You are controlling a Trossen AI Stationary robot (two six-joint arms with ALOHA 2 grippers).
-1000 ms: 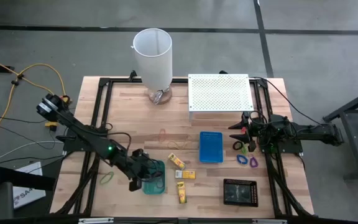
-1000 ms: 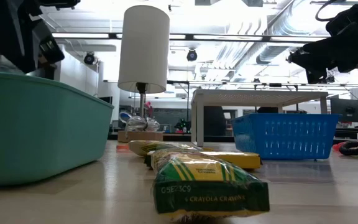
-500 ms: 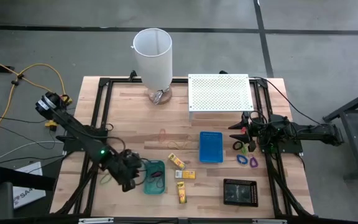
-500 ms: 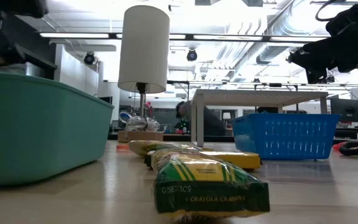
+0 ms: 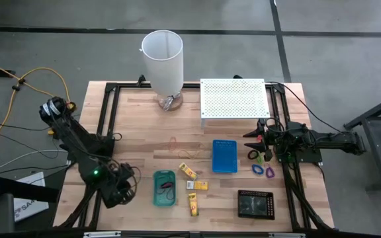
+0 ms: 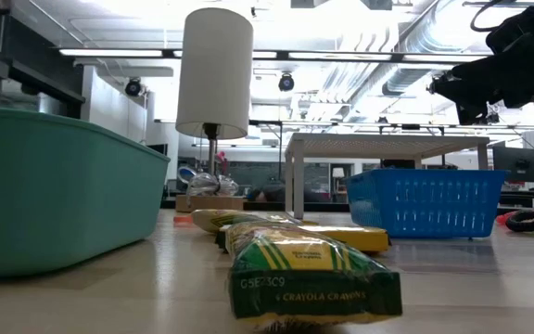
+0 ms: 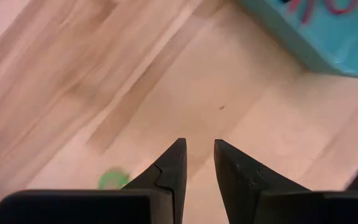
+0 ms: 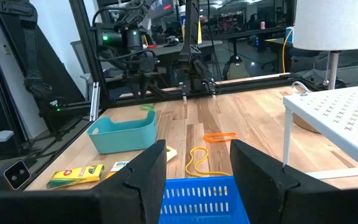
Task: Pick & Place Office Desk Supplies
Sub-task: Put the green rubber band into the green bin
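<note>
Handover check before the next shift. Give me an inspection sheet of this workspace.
Surface: wooden table, black frame.
Job's things: crayon packets mid-table; yellow band; green band by left gripper; purple and blue clips on the right.
Trays: green tray holds bands; blue tray; black tray.
Clutter: white cylinder, perforated white shelf.
Grippers: left gripper open over bare wood beside the green tray; right gripper open, waiting at the right edge.
Cables: yellow cable off-table left.
Surroundings: grey floor, lab equipment.

Green tray [image 5: 165,188] flanks bare wood [image 5: 137,149] leftward
</note>
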